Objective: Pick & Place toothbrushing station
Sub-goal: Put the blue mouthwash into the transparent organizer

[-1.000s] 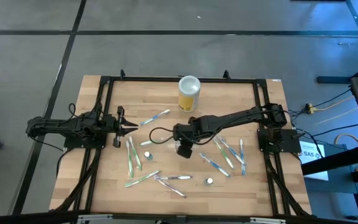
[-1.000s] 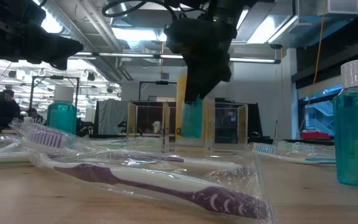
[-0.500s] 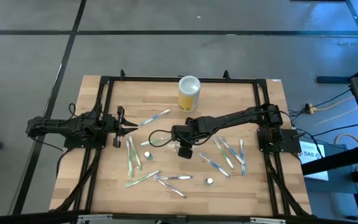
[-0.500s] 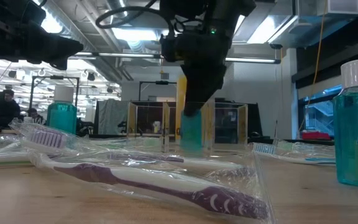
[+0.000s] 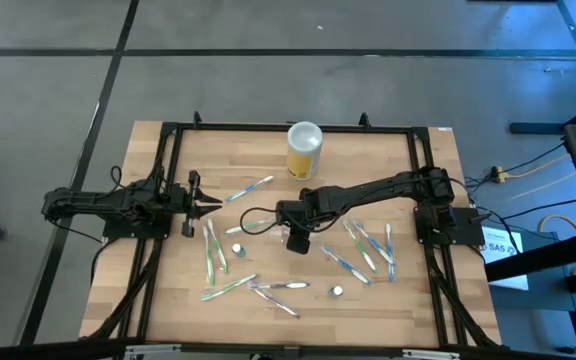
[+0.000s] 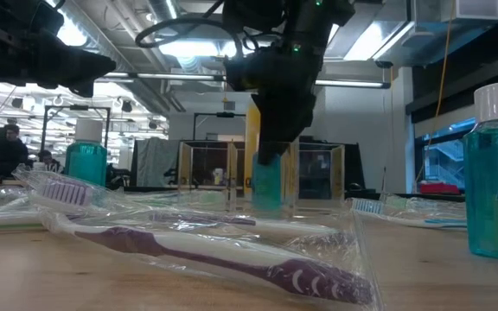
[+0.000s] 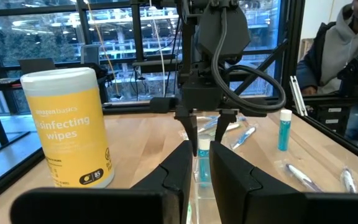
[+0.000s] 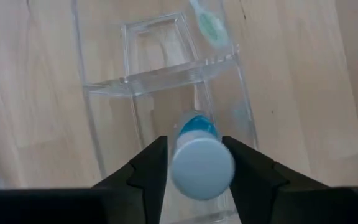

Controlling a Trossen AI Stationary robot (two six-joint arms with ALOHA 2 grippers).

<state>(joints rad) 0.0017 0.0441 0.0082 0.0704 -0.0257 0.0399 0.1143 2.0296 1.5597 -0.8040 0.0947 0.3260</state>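
Note:
My right gripper (image 5: 290, 236) reaches to the table's middle and is part open around a small blue mouthwash bottle (image 6: 267, 181) with a white cap. The bottle stands inside the clear toothbrushing station (image 8: 166, 81), a see-through container on the wood that also shows in the low view (image 6: 232, 186). Whether the bottle's base rests on the container's floor, I cannot tell. A toothbrush head (image 8: 209, 23) shows at the container's far end. My left gripper (image 5: 216, 205) waits at the table's left, empty, with a narrow gap between its fingers (image 7: 182, 165). My right gripper has the bottle's white cap (image 8: 202, 167) loose between its two fingers, one on each side. The fingers come from above, pointing down. The bottle stands upright below them, with its blue body down inside the clear container (image 6: 267, 194).
A yellow wipes canister (image 5: 304, 150) stands at the far middle. Several wrapped toothbrushes lie around the centre (image 5: 253, 187), (image 5: 213, 250), (image 5: 368, 245), (image 5: 268, 290). Two more small bottles stand on the table (image 5: 237, 248), (image 5: 337, 291). A person (image 7: 347, 62) sits beyond the table.
My right gripper has gone down with the blue bottle, from just above the clear container into it. The bottle has stayed upright. In the last half second it has hardly moved.

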